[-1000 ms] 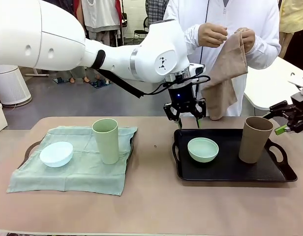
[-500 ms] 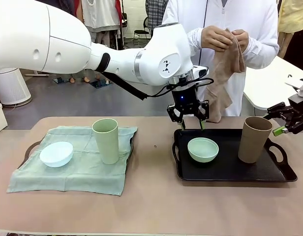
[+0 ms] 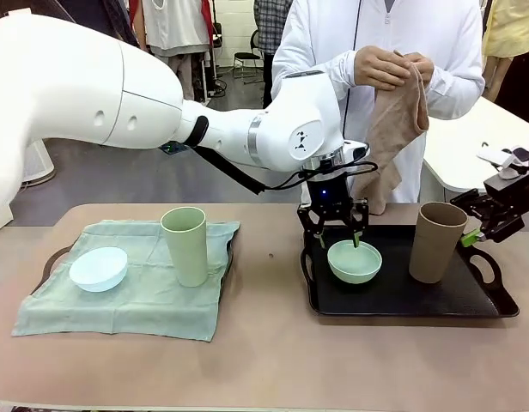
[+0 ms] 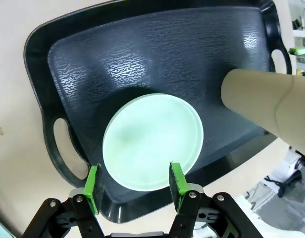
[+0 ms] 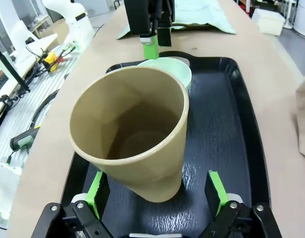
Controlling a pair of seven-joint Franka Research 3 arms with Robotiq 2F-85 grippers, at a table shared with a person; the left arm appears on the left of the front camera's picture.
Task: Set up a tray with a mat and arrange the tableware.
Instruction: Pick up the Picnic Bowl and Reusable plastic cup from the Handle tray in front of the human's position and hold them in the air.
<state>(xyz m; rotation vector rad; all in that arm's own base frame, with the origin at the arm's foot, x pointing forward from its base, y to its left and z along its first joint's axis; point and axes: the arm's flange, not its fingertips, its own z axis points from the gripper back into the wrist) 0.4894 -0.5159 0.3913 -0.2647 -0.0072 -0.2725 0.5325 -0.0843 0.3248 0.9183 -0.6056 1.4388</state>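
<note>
- Left arm (image 3: 247,129): reaches across the table's middle, wrist straight down.
- Left end effector (image 3: 338,233): fingers part-spread, clamped on nothing, low over the far rim of the mint bowl (image 3: 355,262); contact unclear.
- Mint bowl: left half of the black tray (image 3: 393,300), toward the table's right edge.
- Right end effector (image 5: 156,191): fingers wide apart, flanking the tan tumbler (image 3: 436,245) in the tray's right half.
- Green mat (image 3: 118,300), near the left edge: carries the pale bowl (image 3: 99,268) and the pale green tumbler (image 3: 185,249).
- Person's hands (image 3: 380,67), far edge: holding a tan cloth (image 3: 389,137).
</note>
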